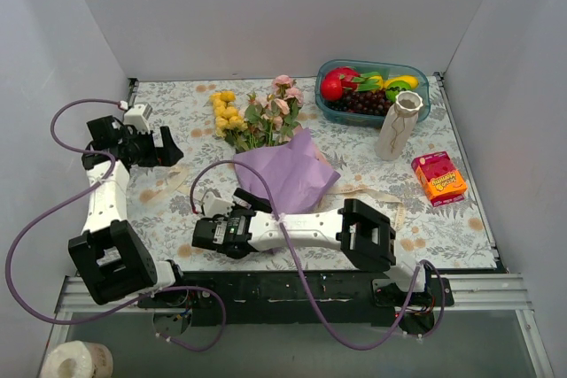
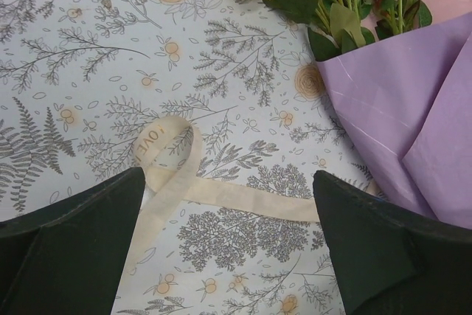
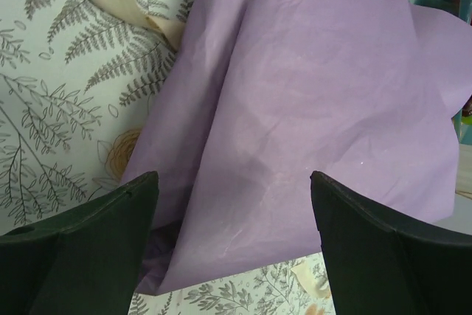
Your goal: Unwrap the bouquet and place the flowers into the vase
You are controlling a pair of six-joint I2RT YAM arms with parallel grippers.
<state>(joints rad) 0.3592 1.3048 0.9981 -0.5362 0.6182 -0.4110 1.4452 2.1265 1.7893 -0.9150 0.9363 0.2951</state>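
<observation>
The bouquet lies mid-table: yellow flowers (image 1: 229,112) and pink flowers (image 1: 282,99) stick out of loose purple paper (image 1: 288,174). A cream ribbon (image 2: 173,160) lies untied on the cloth. My left gripper (image 2: 228,175) is open above the ribbon, to the left of the bouquet (image 1: 168,148), holding nothing. My right gripper (image 3: 232,176) is open at the paper's near edge (image 1: 251,194); the purple paper (image 3: 295,108) lies flat between its fingers, not pinched. The white ribbed vase (image 1: 396,126) stands upright at the right.
A blue tub of plastic fruit (image 1: 372,90) sits behind the vase. An orange-and-pink box (image 1: 438,177) lies near the right edge. More cream ribbon (image 1: 372,192) trails to the right of the paper. White walls enclose the floral tablecloth (image 1: 177,104).
</observation>
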